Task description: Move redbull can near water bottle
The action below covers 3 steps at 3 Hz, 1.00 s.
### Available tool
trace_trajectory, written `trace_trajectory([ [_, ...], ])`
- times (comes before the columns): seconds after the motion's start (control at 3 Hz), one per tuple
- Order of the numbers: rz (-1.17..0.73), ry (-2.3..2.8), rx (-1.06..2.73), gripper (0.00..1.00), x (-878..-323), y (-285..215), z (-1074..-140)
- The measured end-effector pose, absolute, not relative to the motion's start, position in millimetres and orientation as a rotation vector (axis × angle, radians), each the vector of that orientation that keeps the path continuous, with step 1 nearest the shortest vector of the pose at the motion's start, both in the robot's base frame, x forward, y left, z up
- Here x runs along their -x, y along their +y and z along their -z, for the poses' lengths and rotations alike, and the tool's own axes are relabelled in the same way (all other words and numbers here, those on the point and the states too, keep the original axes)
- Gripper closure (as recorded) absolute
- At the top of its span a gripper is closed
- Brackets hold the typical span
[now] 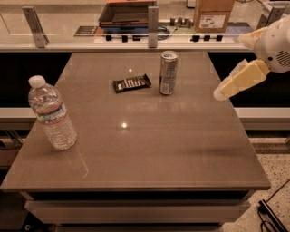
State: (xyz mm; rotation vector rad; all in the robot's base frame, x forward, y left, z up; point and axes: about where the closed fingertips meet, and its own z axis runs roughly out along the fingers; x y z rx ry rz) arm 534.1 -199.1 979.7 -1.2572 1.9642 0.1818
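The redbull can (168,72) stands upright on the brown table (149,149), at the back, right of centre. The water bottle (51,114) stands upright near the table's left edge, far from the can. My gripper (224,92) hangs over the table's right edge, to the right of the can and a little nearer the camera, apart from it and holding nothing.
A flat dark snack bar wrapper (132,83) lies just left of the can. Behind the table runs a counter with metal posts (152,20), a dark tray (128,12) and a cardboard box (213,13). Cables (272,213) lie on the floor at right.
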Motion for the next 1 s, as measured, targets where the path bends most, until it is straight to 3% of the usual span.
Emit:
trace_trajectory([
  [1.0, -0.364, 1.79, 1.07, 0.0, -575.2, -157.6, -965.1],
])
